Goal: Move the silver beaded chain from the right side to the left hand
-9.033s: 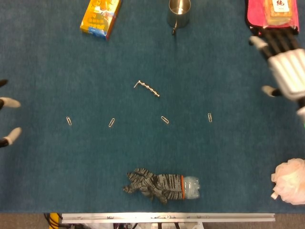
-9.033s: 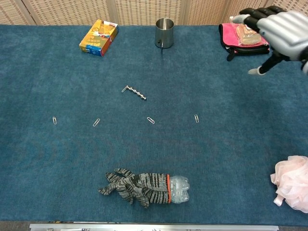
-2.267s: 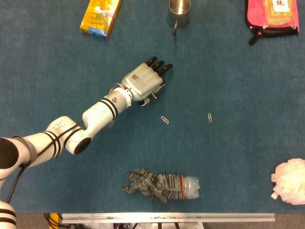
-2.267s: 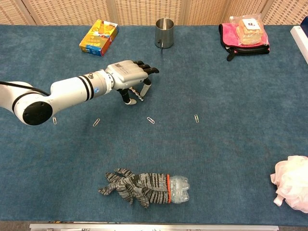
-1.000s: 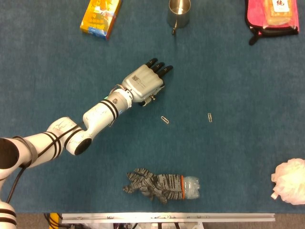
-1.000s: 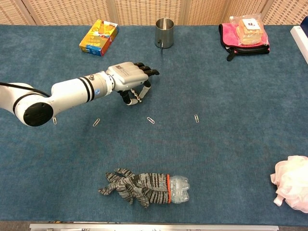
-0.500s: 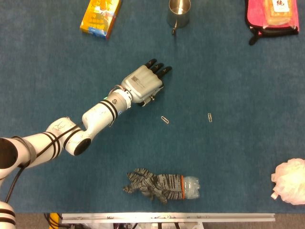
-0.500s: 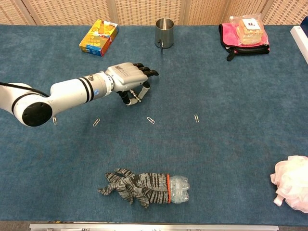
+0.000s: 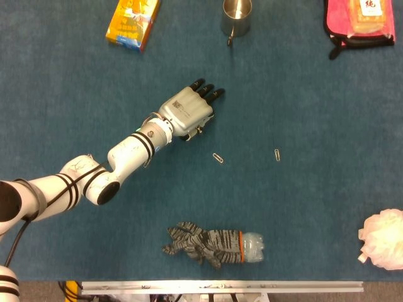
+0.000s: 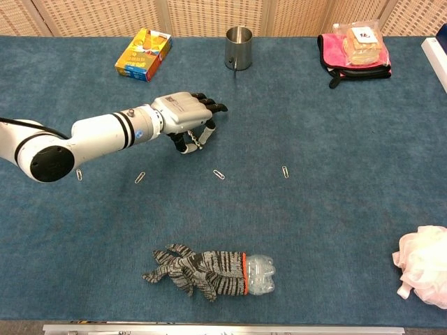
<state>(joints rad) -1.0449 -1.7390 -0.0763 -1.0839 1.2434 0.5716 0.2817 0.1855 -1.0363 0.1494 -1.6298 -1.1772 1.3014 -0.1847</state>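
Observation:
My left hand [image 9: 187, 112] reaches over the middle of the blue table, back side up, fingers pointing away to the right. In the chest view the left hand [image 10: 183, 112] has its thumb and one finger curled down around the silver beaded chain [image 10: 197, 142], which hangs as a short bit between them just above the cloth. The head view hides nearly all of the chain under the palm. No right hand shows in either view.
An orange box [image 10: 143, 54], a steel cup [image 10: 239, 47] and a pink pouch [image 10: 355, 52] line the far edge. Paper clips [image 10: 219, 174] [image 10: 285, 171] [image 10: 140, 177] lie nearby. A sock-covered bottle [image 10: 206, 272] lies at the front, a pink puff [image 10: 422, 265] at the right.
Over the last second my left hand has drawn slightly back to the left with the chain pinched under it. The chain no longer lies stretched on the cloth as it did earlier.

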